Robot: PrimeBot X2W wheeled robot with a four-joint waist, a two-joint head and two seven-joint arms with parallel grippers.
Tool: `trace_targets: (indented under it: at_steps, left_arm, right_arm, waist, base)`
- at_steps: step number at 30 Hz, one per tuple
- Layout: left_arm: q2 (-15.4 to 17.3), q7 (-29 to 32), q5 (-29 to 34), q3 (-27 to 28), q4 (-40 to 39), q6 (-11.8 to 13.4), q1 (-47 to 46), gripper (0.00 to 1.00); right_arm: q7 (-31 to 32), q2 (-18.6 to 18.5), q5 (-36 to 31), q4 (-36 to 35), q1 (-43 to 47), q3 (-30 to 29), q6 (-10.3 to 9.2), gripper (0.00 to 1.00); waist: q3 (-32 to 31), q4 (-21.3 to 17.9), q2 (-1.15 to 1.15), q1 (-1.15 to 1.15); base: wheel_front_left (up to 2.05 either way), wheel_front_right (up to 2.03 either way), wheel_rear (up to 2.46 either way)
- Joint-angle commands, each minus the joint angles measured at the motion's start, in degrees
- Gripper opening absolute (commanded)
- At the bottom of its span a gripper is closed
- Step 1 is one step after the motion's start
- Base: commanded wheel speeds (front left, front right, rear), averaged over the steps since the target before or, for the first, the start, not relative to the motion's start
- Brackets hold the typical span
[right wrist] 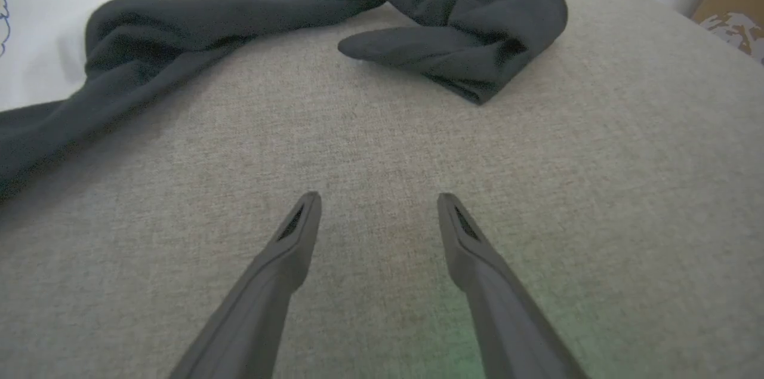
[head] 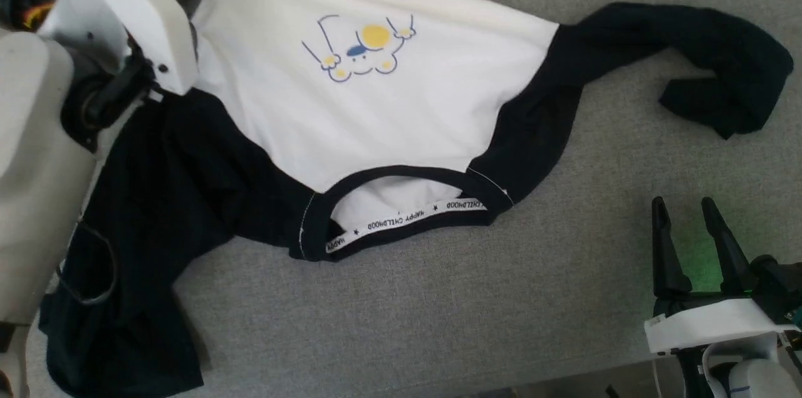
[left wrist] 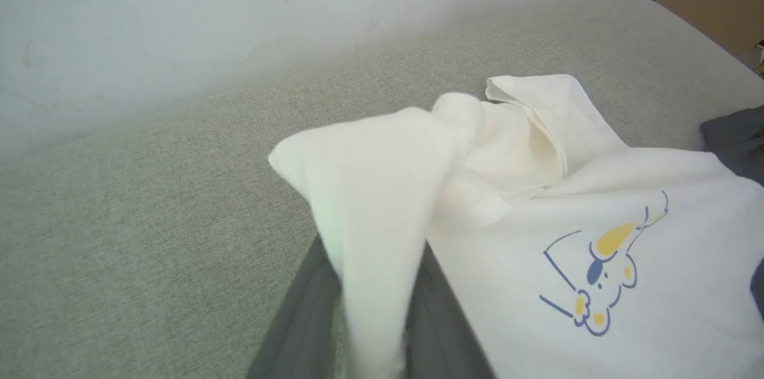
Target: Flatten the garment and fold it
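Grey cloth-covered counter (head: 438, 323) takes up most of the scene, w/ a pale wall (left wrist: 179, 21) along its far edge.

Shirt (head: 388, 116) lies spread over the counter from far left to far right, front up. Neck is toward the near side, hem toward the far side. White body is rumpled, and part of the far hem is doubled back on itself.

L sleeve (head: 144, 210), black, is bunched in a wide heap down the near left. R sleeve (head: 708, 53), black, runs out to the far right, then curls back, w/ its end pointing left.

L arm (head: 125, 15), pale housing, sits over the shirt's far-left edge. L tool (left wrist: 373, 236): fingers (left wrist: 298, 325) are pressed in on both sides of a raised fold of white cloth near the hem, pinching it. Tips are hidden by the fold.

R tool (head: 689, 216) is at near right, spread wide, nothing btwn its fingers. It sits over bare counter, well apart from the R sleeve and to the right of the collar.

Collar (head: 401, 171), a black ring, lies at the near middle, w/ a white lettered neck band (head: 413, 216) inside it.

Print (head: 366, 50), a small yellow-and-blue cartoon, is on the chest, on the far side of the collar.
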Motion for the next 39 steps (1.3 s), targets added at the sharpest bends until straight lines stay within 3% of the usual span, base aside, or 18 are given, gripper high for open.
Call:
trace_targets:
  at_steps: [1, 7, 10, 11, 12, 22, 30, 34, 39]
  left_arm:
    - [0.25, -0.54, 0.51, 0.28, 0.43, 0.47, -0.45, 0.24]
    - [0.08, -2.67, 0.87, 0.73, 2.59, 0.75, -1.19, 0.31]
    - [-0.9, -3.34, 0.85, 0.41, 3.63, 0.75, -1.41, 0.49]
    - [-1.25, -3.46, 0.74, 0.3, 3.95, 0.72, -1.49, 0.81]
    - [-1.62, -3.55, 0.53, 0.25, 4.3, 0.69, -1.57, 1.0]
    - [-2.87, -3.12, -2.37, -1.1, 4.87, -0.12, -0.64, 1.0]
    - [-1.82, -10.79, -4.05, 0.36, -1.35, -0.13, 4.62, 1.0]
    - [-0.58, -18.12, -2.59, 2.4, -5.63, 2.48, 9.55, 1.0]
    - [0.49, -28.28, 1.58, 3.86, -13.26, 8.15, 18.19, 1.0]
  right_arm:
    - [-0.29, 0.1, 0.02, -0.16, -0.72, -0.1, -0.05, 1.0]
    - [-0.29, 0.1, 0.22, -0.69, -1.5, -0.37, -0.05, 1.0]
    - [-0.29, 0.1, -0.11, -0.65, -1.92, -0.43, -0.05, 1.0]
    - [-0.29, 0.1, -0.24, -0.64, -2.03, -0.48, -0.05, 1.0]
    - [-0.29, 0.1, -0.39, -0.61, -2.12, -0.58, -0.05, 1.0]
    - [-0.29, 0.1, -2.19, 1.03, -1.64, -0.98, -0.05, 1.0]
    - [-0.25, 0.1, -2.97, 1.54, 0.55, -1.22, -0.05, 1.0]
    - [0.03, 0.1, -3.24, 0.88, 1.64, -1.49, -0.05, 1.0]
    - [0.55, 0.11, -3.45, -0.54, 3.16, -1.98, -0.05, 1.0]
  waist:
    - [1.92, -0.84, 0.0, 0.0]
    - [4.5, -1.08, 0.0, 0.0]
    - [5.04, -0.54, 0.0, 0.0]
    - [5.08, -0.27, 0.0, 0.0]
    - [5.0, 0.08, 0.0, 0.0]
    - [-1.86, 3.96, 0.0, 0.0]
    - [-8.66, 6.52, 0.0, 0.0]
    - [-10.94, 7.15, 0.0, 0.0]
    - [-12.97, 7.91, 0.0, 0.0]
  base:
    - [0.0, 0.0, 0.0]
    - [0.0, 0.0, 0.0]
    - [0.0, 0.0, 0.0]
    - [0.0, 0.0, 0.0]
    - [0.0, 0.0, 0.0]
    - [0.0, 0.0, 0.0]
    - [0.0, 0.0, 0.0]
    - [0.0, 0.0, 0.0]
    - [0.0, 0.0, 0.0]
